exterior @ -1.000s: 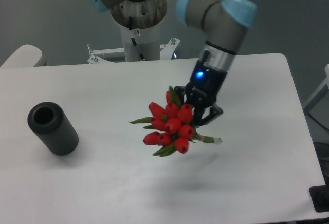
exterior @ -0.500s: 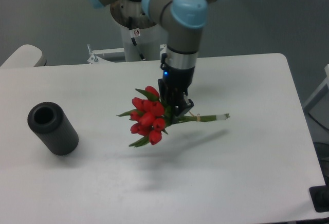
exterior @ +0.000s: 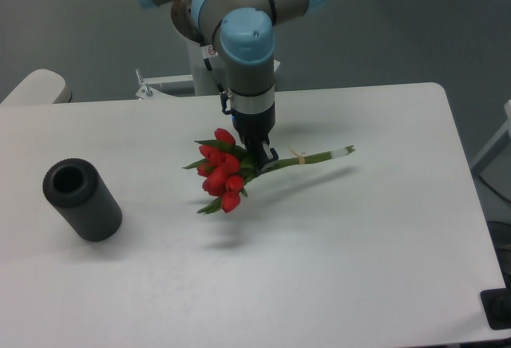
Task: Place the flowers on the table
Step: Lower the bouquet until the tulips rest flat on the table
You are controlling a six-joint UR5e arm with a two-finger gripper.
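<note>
Where the grey arm with pale blue joint caps reached down over the middle of the large white desk with rounded corners, its black two-finger claw was clamped on the small bouquet of red tulip buds with green leaves and long green stems. Grip sat just behind the buds, where the stems begin. Buds pointed toward the left edge and slightly toward the near edge; stems ran out toward the right edge, rising a little toward the far edge, with a pale band around them partway along and a light tip at the end. A soft shadow lay on the desk below and a little nearer than the bouquet, so it appeared to be held clear of the surface; contact could not be confirmed. A dark grey hollow cylinder stood upright near the left edge, open end up, well apart from the bouquet. The arm's white base column stood beyond the far edge.
</note>
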